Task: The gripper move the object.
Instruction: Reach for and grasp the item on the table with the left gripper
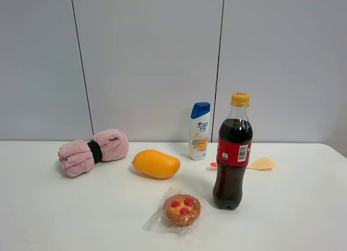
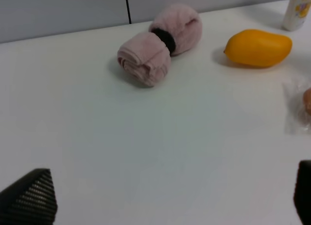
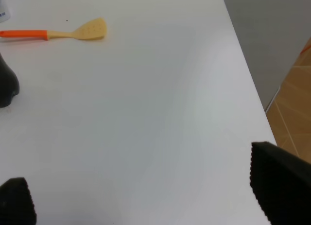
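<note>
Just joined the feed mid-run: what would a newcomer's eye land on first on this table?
The tall dark cola bottle, with its red label and yellow cap, stands out first, upright just right of centre. The bright yellow-orange mango lies to its left. Further back, between the two, the white shampoo bottle with a blue cap stands upright, and a pink rolled towel lies at far left.
</note>
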Controlling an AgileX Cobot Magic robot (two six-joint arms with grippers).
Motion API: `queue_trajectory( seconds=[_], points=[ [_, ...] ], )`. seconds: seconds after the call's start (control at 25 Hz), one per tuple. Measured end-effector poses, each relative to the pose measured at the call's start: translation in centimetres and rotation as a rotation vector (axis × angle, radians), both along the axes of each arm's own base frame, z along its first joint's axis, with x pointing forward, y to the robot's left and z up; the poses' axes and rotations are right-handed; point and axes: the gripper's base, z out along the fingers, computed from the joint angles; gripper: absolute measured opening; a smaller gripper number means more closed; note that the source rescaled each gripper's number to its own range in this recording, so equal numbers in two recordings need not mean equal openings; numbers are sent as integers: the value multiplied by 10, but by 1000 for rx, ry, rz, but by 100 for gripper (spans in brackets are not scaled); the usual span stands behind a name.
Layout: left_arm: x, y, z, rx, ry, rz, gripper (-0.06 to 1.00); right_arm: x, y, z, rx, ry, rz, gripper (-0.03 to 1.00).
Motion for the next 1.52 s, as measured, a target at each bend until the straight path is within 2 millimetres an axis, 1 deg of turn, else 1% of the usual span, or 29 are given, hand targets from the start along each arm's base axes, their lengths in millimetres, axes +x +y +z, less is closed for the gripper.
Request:
queue_trajectory(
  seconds=[0.2,0.44,0.64,0.88,1.04,1.32,1.52],
  points=[
    [28,2,21,12,61,-9,100,0,0,0,0,0,0,100],
    [69,3,25,39,151,-48,100,0,0,0,0,0,0,100],
    [103,5,19,77,175,-72,100,0,0,0,0,0,0,100],
    [138,3,11,43,183,-99,100,0,0,0,0,0,0,100],
    [156,4,5,54,183,-108,100,0,0,0,0,0,0,100],
    [183,4,-3,-16,157,-92,100,0,0,0,0,0,0,100],
    [203,5,-13,-52,163,-71,100,0,0,0,0,0,0,100]
  ],
)
